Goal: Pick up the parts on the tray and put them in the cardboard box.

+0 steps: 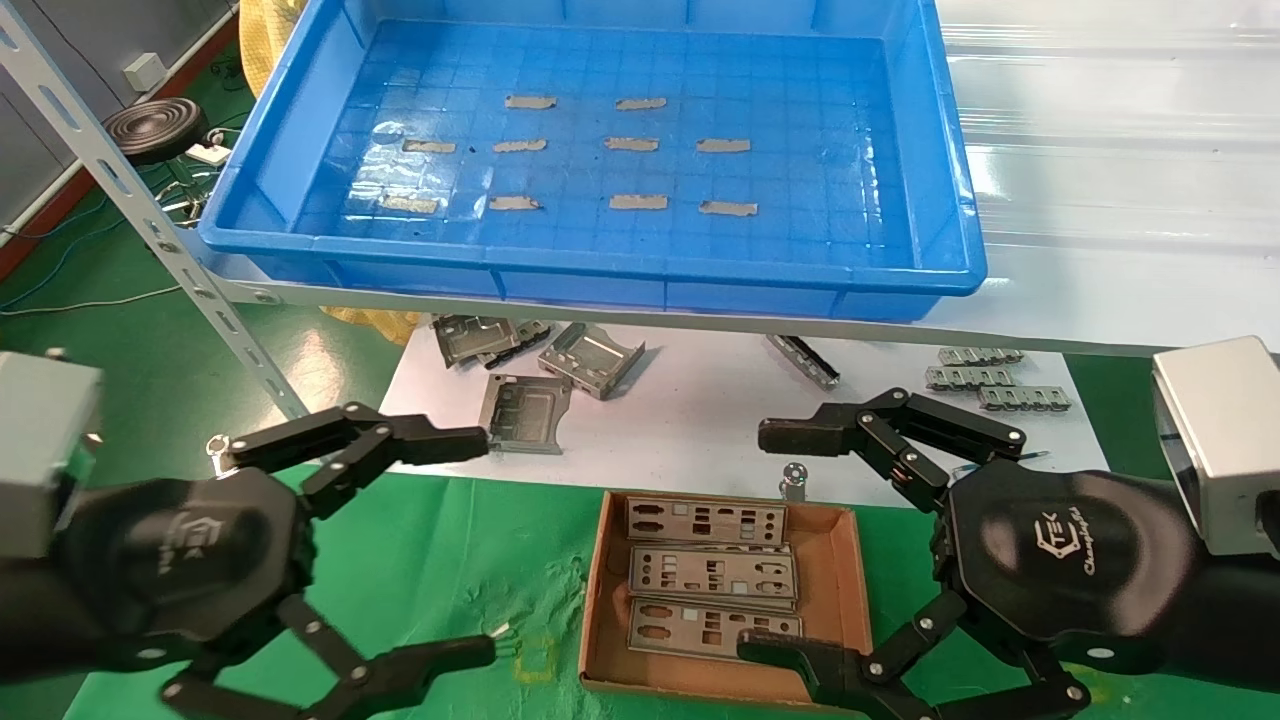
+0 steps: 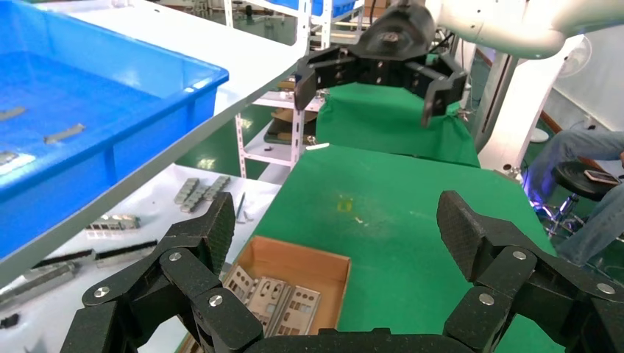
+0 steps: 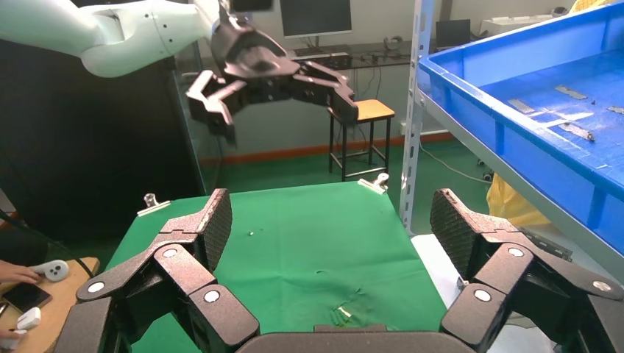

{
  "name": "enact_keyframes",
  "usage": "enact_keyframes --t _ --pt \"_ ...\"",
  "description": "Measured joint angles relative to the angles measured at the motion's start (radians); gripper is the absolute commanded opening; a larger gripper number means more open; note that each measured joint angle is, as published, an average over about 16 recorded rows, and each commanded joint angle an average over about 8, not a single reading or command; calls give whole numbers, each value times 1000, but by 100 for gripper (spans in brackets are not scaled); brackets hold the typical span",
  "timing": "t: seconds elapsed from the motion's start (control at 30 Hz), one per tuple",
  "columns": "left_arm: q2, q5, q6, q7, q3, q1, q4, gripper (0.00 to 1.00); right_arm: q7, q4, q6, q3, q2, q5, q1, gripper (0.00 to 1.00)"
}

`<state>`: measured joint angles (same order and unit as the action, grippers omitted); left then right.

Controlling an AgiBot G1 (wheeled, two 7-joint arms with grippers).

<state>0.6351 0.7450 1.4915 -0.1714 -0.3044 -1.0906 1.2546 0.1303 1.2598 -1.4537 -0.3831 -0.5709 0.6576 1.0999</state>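
Observation:
The blue tray [image 1: 600, 280] sits on the shelf at the back; I see only grey tape strips [image 1: 632, 144] on its floor, no parts. Silver parts [image 1: 710, 575] lie in three rows, some stacked, in the cardboard box [image 1: 597, 600] on the green cloth in front. My left gripper [image 1: 485, 545] is open and empty, left of the box. My right gripper [image 1: 755, 540] is open and empty, over the box's right side, its near finger above the front corner. The left wrist view shows its own gripper [image 2: 338, 220], the box [image 2: 309, 261] and the parts [image 2: 274, 305]. The right wrist view shows its own gripper [image 3: 331, 228] over bare cloth.
Bent grey brackets [image 1: 590, 360] and stacks of small metal pieces [image 1: 985, 382] lie on the white sheet [image 1: 700, 420] under the shelf. A slanted shelf upright [image 1: 150, 220] stands at the left. A binder clip [image 1: 795, 480] sits at the cloth's edge behind the box.

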Motion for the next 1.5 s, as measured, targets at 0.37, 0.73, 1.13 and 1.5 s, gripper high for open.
enact_keyframes --t 0.37,0.73,1.13,1.5 --pt "-33 -22 7 -20 35 23 41 100 0 0 0 0 0 0 0 100" --pt "-28 -19 5 -18 30 20 35 100 0 0 0 0 0 0 0 100" --pt "-24 -15 4 -16 25 17 30 100 0 0 0 0 0 0 0 100" --pt "-23 -14 4 -15 24 16 28 100 0 0 0 0 0 0 0 100"
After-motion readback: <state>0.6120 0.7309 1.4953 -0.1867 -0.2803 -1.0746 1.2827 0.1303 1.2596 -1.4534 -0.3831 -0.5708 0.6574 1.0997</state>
